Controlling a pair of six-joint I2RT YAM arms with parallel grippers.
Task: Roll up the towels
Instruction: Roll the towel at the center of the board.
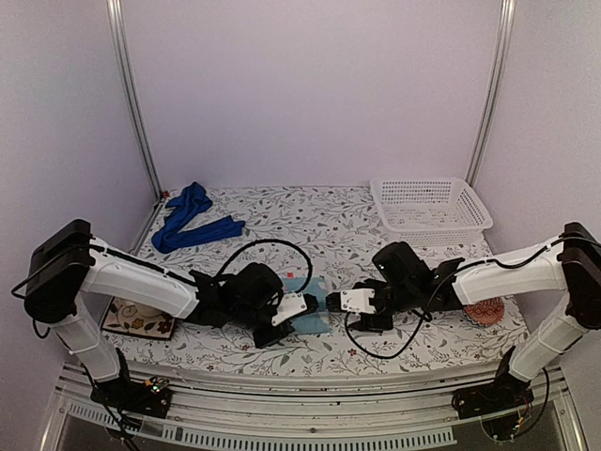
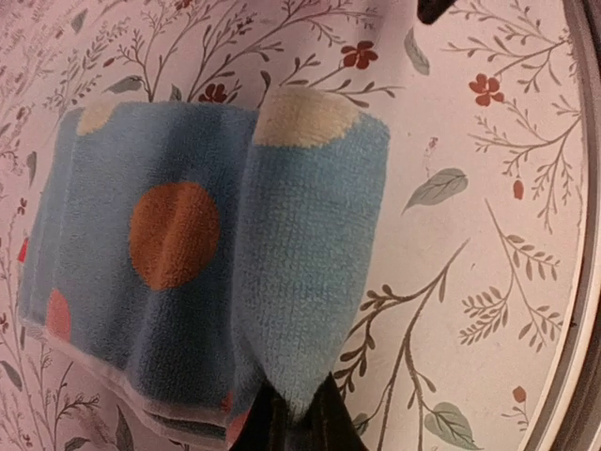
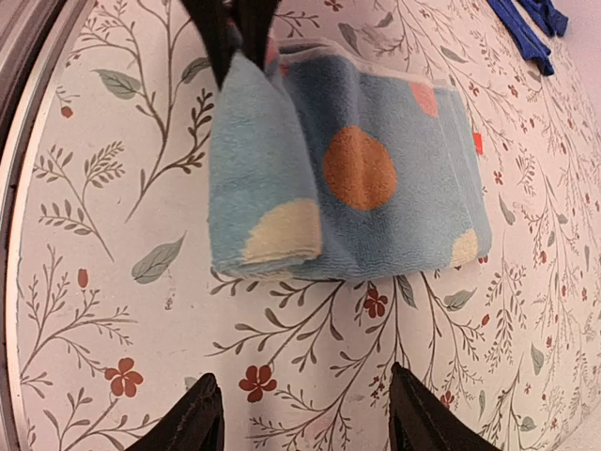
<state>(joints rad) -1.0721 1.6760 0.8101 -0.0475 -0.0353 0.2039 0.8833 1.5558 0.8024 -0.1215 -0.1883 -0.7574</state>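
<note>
The flower-printed table (image 1: 282, 211) carries everything, and its cloth is the first worry: if a finger scrapes it during the roll, it could bunch up under the towel. The white basket (image 1: 427, 225) stands at the back right, well clear.

The royal-blue towel (image 1: 192, 221) lies crumpled at the back left, not rolled and far from both arms. It would need spreading before a roll could hold.

The light-blue towel (image 2: 188, 263) lies folded at the near middle, one flap lifted into a loose ridge. The left gripper (image 2: 293, 418) is clamped on the left end of that ridge. The pinch looks thin to me, so a tug could pull the terry free and let the flap flop back flat. With only one end held, the roll may also come out slanted or cone-shaped.

The right gripper (image 3: 305, 413) hovers just short of the opposite side, its fingers spread and holding nothing. If it closes too low, it might snag the tablecloth.

The pink-red ball (image 1: 484, 313) sits beside the right arm, and a sweep of that arm could knock it.
</note>
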